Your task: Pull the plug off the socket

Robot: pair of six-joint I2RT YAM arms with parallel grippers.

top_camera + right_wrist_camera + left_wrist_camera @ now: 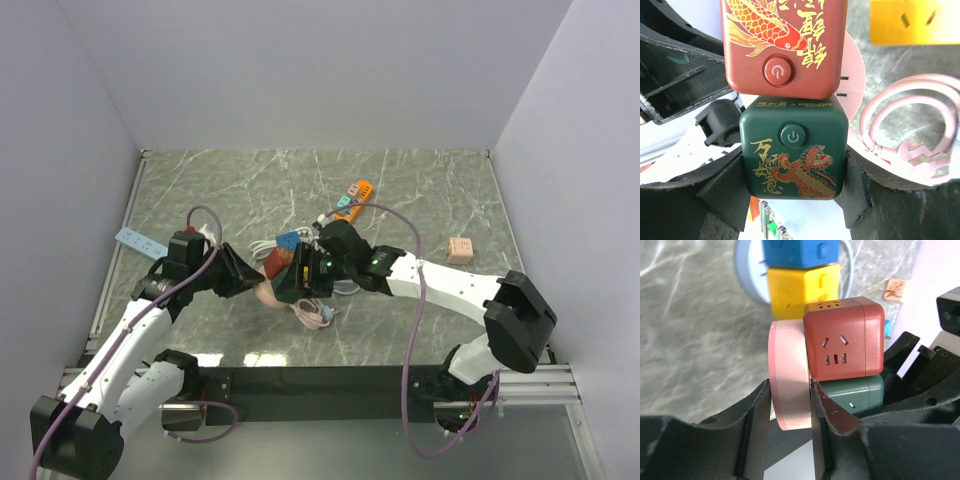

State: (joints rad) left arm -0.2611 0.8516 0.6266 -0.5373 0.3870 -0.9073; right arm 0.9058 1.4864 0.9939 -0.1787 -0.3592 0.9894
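A flat round pink socket disc (787,380) is clamped edge-on by my left gripper (790,410), which is shut on it. Against the disc's face sit a red cube socket (842,342) and, under it, a green cube plug block (852,392). In the right wrist view the green cube (794,150), with a power button and a dragon print, fills my right gripper (794,175), both fingers pressed to its sides. The red cube (785,45) rests on top of it, with the pink disc (852,75) behind. From above, both grippers meet at the cluster (277,268).
A coiled pink cable (905,120) ending in a plug (922,160) lies beside the cluster. Yellow (802,287) and blue (800,251) cubes sit just beyond. An orange strip (352,200), a blue strip (140,241) and a beige cube (459,249) lie further off.
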